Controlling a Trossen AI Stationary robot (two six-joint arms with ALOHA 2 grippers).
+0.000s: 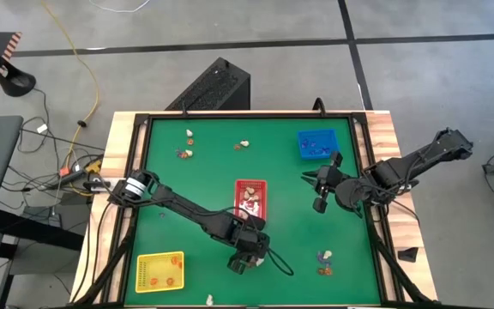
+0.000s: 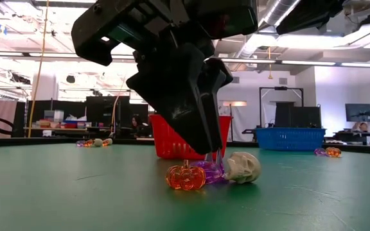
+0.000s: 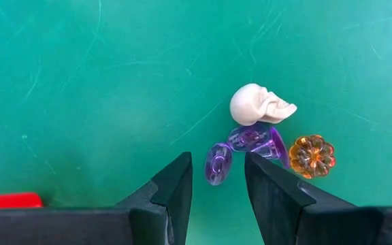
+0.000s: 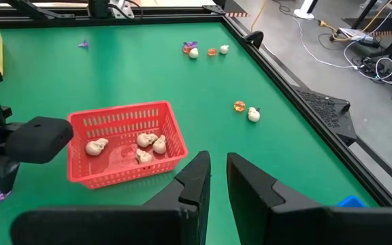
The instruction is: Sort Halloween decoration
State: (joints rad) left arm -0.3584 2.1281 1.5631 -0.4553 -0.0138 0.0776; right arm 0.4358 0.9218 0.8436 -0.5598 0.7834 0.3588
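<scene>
Halloween decoration (image 3: 218, 163), a glossy translucent purple trinket, lies between the left gripper (image 3: 218, 178)'s parted, empty fingertips; just beyond sit a matte cream skull (image 3: 258, 104) and ribbed orange pumpkin (image 3: 312, 156); right gripper (image 4: 218, 170) hovers narrow, empty.

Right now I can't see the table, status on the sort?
Left gripper open, low over purple trinket. White skull and orange pumpkin crowd beside it. Right gripper holds nothing, hanging above the mat near blue tray.

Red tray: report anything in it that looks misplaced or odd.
Nothing stands out. The red tray sits upright and holds only cream skulls; no orange or purple trinkets show among them.
</scene>
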